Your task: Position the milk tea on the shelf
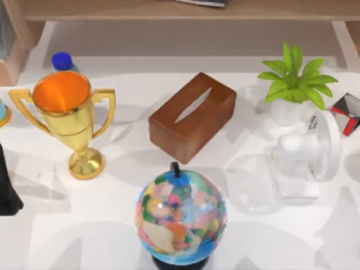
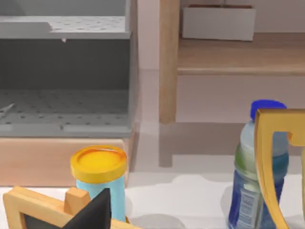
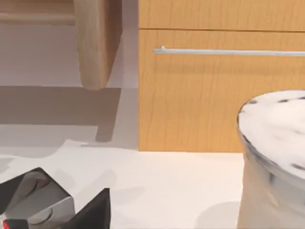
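Milk tea (image 2: 98, 174): white-topped beige cup standing on the worktop (image 1: 236, 236) at far right, just beyond the right fingers; shelf (image 1: 169, 10) behind. Finger spread: cannot tell. Right arm parked beside the milk tea (image 3: 274, 157).

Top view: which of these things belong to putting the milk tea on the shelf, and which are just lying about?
For the job:
milk tea
shelf

Lying about:
trophy
tissue box
globe
potted plant
blue-capped bottle
yellow-lidded jar
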{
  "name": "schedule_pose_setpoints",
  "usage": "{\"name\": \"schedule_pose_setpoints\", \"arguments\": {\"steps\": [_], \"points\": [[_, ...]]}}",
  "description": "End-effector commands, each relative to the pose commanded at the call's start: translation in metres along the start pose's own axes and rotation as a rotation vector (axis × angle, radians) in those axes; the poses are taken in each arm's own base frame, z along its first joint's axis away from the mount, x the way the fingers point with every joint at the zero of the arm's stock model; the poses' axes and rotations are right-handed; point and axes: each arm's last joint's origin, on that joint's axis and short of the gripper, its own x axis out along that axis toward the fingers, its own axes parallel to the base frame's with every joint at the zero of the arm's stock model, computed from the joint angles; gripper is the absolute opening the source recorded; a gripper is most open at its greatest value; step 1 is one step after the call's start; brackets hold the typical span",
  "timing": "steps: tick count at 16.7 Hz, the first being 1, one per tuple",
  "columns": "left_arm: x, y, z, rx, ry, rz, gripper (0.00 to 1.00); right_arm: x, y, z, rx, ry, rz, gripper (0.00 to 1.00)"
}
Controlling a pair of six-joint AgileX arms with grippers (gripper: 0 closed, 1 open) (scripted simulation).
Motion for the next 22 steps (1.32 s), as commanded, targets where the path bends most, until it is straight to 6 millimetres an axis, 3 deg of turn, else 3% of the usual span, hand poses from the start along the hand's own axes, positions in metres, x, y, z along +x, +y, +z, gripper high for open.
{"name": "schedule_pose_setpoints", "arguments": {"steps": [7,16,18,22], "points": [[0.000,0.000,0.000,0.000,0.000,0.000,1.00,-0.005,-0.042,-0.046,0.016,0.010,-0.001,1.00],[0.000,0.000,0.000,0.000,0.000,0.000,1.00,-0.007,-0.046,-0.053,0.016,0.008,0.001,1.00],[0.000,0.000,0.000,0.000,0.000,0.000,1.00,0.003,-0.049,-0.053,0.014,0.006,-0.001,1.00],[0.000,0.000,0.000,0.000,0.000,0.000,1.00,0.042,-0.051,-0.053,0.014,0.005,-0.002,1.00]]}}
